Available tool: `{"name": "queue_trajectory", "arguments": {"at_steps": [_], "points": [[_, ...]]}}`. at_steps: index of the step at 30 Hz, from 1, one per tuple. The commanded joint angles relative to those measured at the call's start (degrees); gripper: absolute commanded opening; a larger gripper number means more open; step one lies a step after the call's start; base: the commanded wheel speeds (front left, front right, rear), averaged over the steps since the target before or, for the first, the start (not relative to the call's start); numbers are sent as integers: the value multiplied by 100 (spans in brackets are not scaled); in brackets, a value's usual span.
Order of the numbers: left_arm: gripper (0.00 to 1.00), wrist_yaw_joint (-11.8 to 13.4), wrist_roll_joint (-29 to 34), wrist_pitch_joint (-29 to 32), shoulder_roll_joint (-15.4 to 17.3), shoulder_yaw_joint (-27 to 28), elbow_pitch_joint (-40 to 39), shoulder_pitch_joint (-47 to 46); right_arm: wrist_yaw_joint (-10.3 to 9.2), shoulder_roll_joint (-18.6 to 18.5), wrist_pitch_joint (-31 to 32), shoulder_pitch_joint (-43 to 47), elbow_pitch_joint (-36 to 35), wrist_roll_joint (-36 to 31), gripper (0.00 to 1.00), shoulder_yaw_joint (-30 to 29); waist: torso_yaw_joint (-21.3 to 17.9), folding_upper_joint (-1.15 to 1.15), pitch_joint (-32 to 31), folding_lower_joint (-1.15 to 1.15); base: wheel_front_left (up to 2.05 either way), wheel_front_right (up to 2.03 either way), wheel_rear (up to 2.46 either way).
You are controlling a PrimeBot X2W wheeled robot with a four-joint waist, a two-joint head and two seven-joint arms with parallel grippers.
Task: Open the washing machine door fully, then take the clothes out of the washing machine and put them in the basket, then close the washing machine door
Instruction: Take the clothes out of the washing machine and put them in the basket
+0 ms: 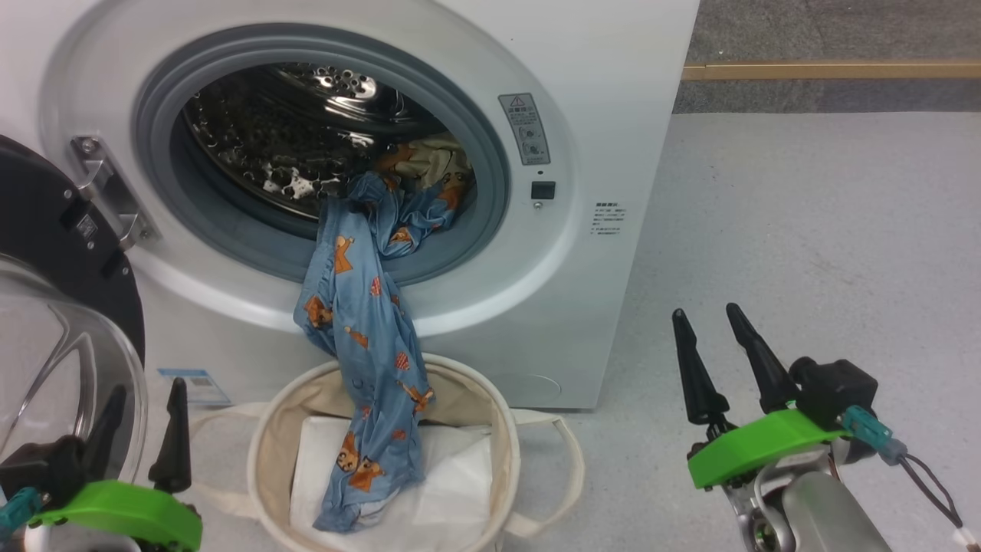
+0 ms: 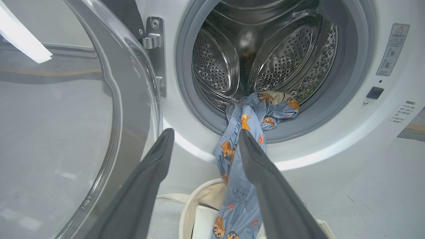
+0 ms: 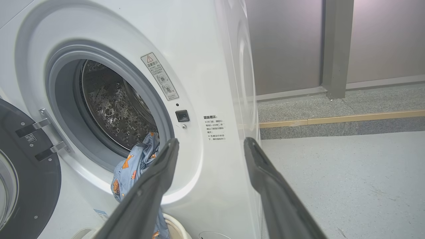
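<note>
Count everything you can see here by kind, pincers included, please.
Washing machine: 1
Door: 1
Basket: 1
Blue garment: 1
Cream garment: 1
White sheet: 1
Pincers: 2, left pincer and right pincer
Total: 8

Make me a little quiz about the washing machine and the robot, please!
1. True or false: the washing machine door stands open.
2. Pick one: the hanging blue clothes end up A) in the basket, B) on the floor, C) in a gripper.
3. Fill the gap: the left gripper and the right gripper are both ____ and hold nothing.
Key: 1 true; 2 A; 3 open.
</note>
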Motion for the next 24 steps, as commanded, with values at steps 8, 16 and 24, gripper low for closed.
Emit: {"name": "queue_trajectory", "arguments": {"at_steps": [8,16,24], "points": [[100,-64,-15,-59,271,258,-71,-337,42,10,-29,-161,-188,64,100,140,15,0,12,0,0,0,0],[100,-81,-5,-59,307,215,-16,-397,42,10,-29,-174,-170,64,100,148,30,0,27,0,0,0,0],[100,-178,-40,-18,218,82,74,-570,42,11,-29,-186,-152,54,100,150,34,0,56,0,0,0,0]]}}
